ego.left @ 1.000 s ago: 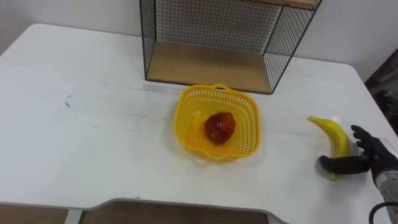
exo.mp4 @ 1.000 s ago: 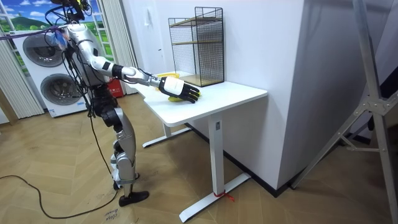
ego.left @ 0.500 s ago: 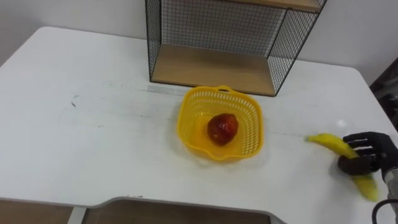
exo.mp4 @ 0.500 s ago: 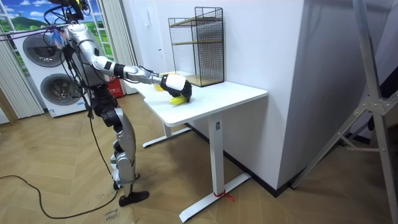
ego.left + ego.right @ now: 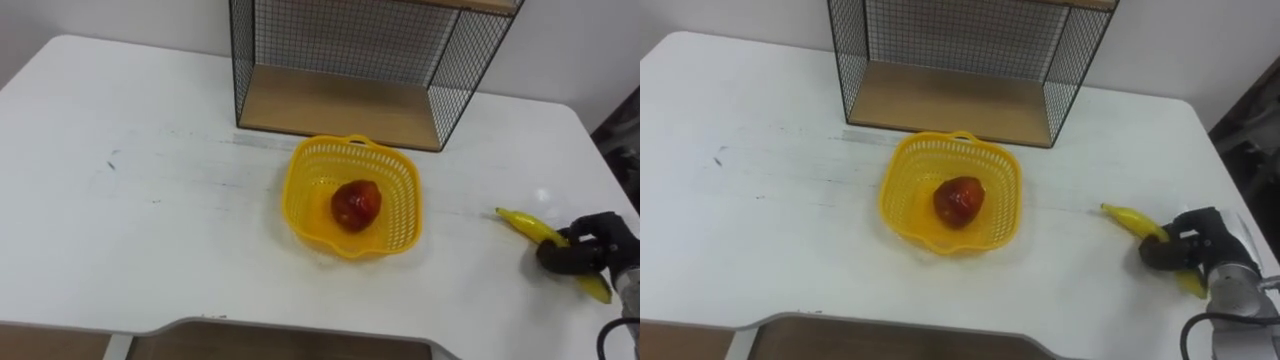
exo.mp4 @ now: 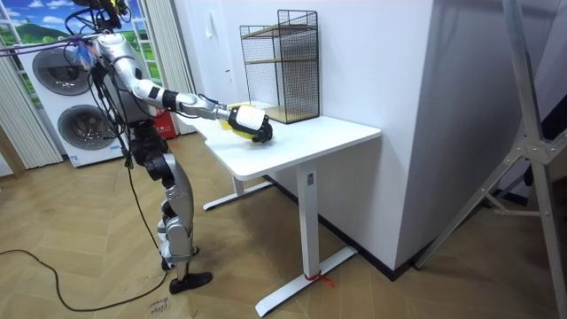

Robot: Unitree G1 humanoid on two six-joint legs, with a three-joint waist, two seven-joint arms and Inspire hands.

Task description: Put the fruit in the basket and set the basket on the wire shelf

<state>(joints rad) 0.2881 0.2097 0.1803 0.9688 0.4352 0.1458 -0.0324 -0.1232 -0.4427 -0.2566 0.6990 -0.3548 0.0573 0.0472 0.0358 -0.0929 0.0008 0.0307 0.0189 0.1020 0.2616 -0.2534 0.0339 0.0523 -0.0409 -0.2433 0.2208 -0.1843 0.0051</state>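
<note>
Banana, stem end pointing toward the basket, is gripped mid-length, apparently firmly, by my right hand; basket lies to its left.

Yellow plastic lattice basket upright at centre, cradling round red apple; black wire shelf with wooden floor at 12 o'clock; curved yellow banana at 3 o'clock, clasped in right hand

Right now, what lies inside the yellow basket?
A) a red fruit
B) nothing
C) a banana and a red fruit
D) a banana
A: the red fruit is alone in the yellow basket, while the banana is outside it to the right, with the right hand curled round it.
</note>
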